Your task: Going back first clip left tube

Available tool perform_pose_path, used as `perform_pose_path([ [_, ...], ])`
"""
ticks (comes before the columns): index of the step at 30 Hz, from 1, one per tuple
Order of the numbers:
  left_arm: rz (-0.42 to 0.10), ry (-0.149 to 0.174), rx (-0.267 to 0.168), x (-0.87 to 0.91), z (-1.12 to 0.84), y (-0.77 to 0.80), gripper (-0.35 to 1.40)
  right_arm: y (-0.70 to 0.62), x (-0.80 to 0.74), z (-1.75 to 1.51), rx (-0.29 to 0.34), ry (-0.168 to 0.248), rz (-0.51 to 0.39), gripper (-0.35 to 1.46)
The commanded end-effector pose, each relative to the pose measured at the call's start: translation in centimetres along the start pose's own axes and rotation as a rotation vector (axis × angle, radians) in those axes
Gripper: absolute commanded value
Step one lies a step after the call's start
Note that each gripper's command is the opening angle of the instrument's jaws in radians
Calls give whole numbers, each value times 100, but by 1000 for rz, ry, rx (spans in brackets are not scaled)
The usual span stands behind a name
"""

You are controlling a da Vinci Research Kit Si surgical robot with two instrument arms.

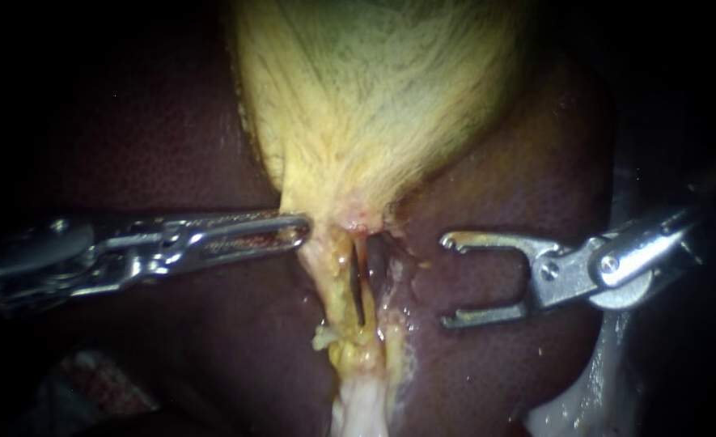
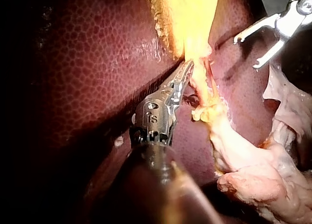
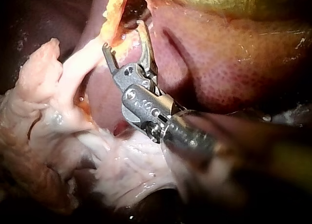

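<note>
Right of left tube (image 1: 333, 283), apart: right instrument (image 1: 448, 282), jaws gaping, empty, facing it. Tube axis upright. Left instrument (image 1: 299, 231) nearer, jaws closed on tissue at tube top.

Left instrument (image 1: 299, 232): shaft enters from the left and lies close to level, wrist in line with it. Jaws lie flat together with no gap along their length. The left wrist view (image 2: 187, 68) confirms this.

Right instrument (image 1: 448, 282): shaft enters from the right, sloping slightly down towards its tip. Jaws stand wide apart, hooked tips pointing at the left instrument, nothing between them. The right wrist view (image 3: 124, 39) agrees.
</note>
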Motion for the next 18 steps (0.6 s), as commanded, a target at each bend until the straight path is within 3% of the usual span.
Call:
perform_pose_path([
  [1,3,8,0,3,6,2,-8,0,-1,-1,0,-1,-1,60],
  [7,17,25,4,15,27,-1,-8,-1,-2,-4,1,0,-2,60],
  [18,18,26,7,17,29,-6,-8,-1,-1,-3,4,1,-2,60],
])
